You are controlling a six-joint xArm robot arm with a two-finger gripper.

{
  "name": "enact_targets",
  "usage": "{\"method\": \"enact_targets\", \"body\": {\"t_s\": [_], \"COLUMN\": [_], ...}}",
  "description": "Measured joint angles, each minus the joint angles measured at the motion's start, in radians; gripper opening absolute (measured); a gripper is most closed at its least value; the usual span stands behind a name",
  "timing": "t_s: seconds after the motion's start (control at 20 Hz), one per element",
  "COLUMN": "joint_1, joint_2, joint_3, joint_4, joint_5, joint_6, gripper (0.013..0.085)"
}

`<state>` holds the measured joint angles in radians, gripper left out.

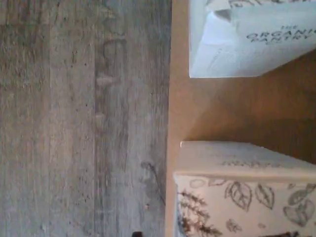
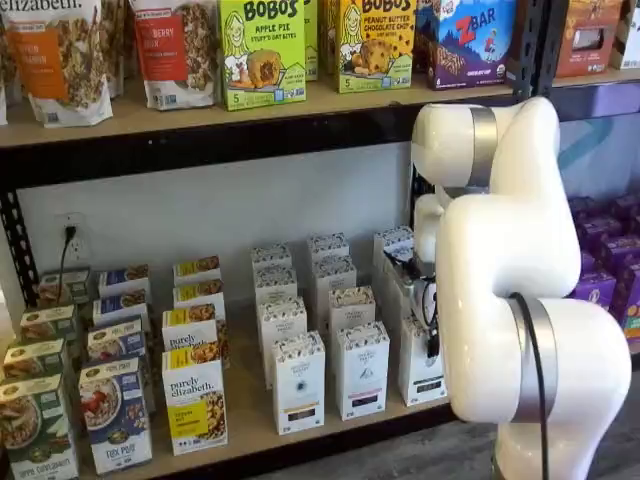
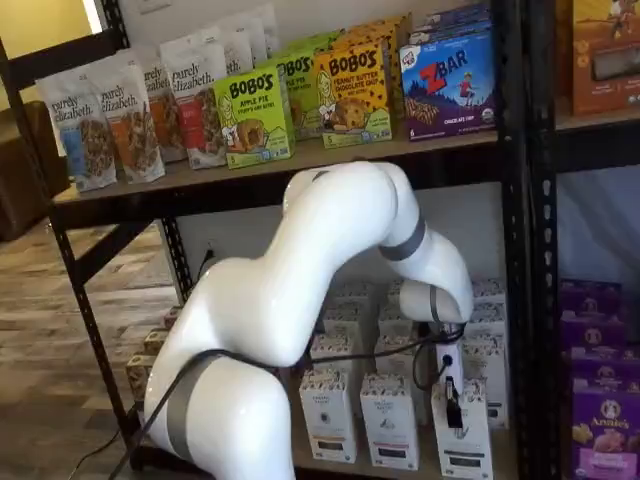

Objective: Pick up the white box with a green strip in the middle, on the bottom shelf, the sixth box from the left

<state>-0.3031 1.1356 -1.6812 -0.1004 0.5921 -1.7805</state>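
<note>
End effector (image 3: pixel 452 398) hangs at the front-row white box (image 3: pixel 462 432) at the right end of the bottom shelf (image 3: pixel 425 471); a black finger lies against its face, but the opening and any grip cannot be judged. Approach appears complete; closing and lifting out remain. Box stands upright on the board, not raised. Cartons are tall, narrow, matte white card with leaf-printed tops. Shelf board is pale smooth wood; uprights are black metal.
</note>
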Motion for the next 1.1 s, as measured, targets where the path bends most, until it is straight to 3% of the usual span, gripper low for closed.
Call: {"method": "enact_targets", "body": {"t_s": [0.05,0.25,0.6,0.9,1.1], "joint_1": [0.000,0.002,0.001,-0.001,-0.004], "joint_2": [0.001,0.002,0.002,-0.001,-0.016], "joint_3": [0.001,0.004,0.013,0.012,0.034], "joint_4": [-0.001,-0.006,-0.018,0.000,0.000], "joint_5": [-0.002,-0.002,-0.015,-0.009,-0.031], "joint_6": [0.001,0.007,0.018,-0.001,-0.003], "gripper": [0.0770,0.0650,0.0650,0.0490,0.0490]}}
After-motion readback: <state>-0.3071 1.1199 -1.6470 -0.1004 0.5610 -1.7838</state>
